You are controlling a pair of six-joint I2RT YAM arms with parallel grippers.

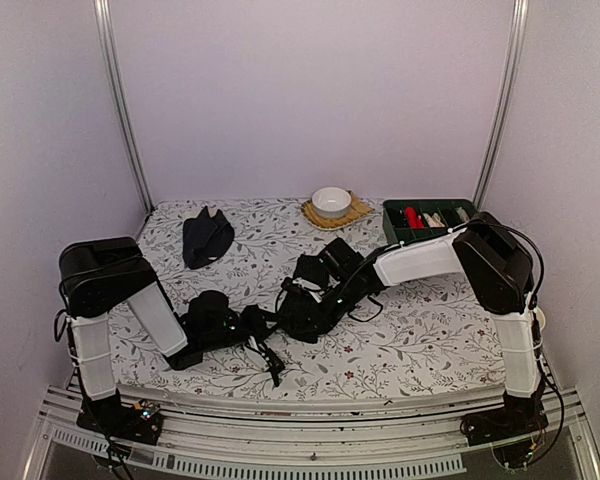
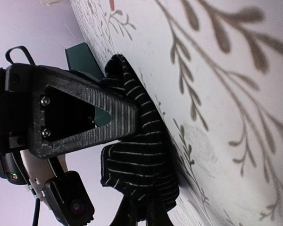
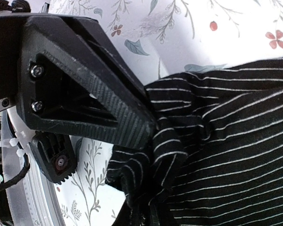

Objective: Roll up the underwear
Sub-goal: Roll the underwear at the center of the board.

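Observation:
A black pinstriped underwear (image 1: 302,322) lies bunched at the middle of the table between my two grippers. My left gripper (image 2: 146,214) is shut on one edge of it (image 2: 141,160), which stands lifted off the floral cloth. My right gripper (image 3: 151,214) is shut on the same garment (image 3: 226,155), which spreads out to the right. The two grippers face each other closely, left gripper (image 1: 263,330) and right gripper (image 1: 298,292). A second plain black underwear (image 1: 207,237) lies crumpled at the back left, apart from both arms.
A white bowl (image 1: 331,200) sits on a yellow mat (image 1: 358,212) at the back centre. A green bin (image 1: 425,220) with red and pale items stands at the back right. White walls enclose the floral table cloth (image 1: 430,330).

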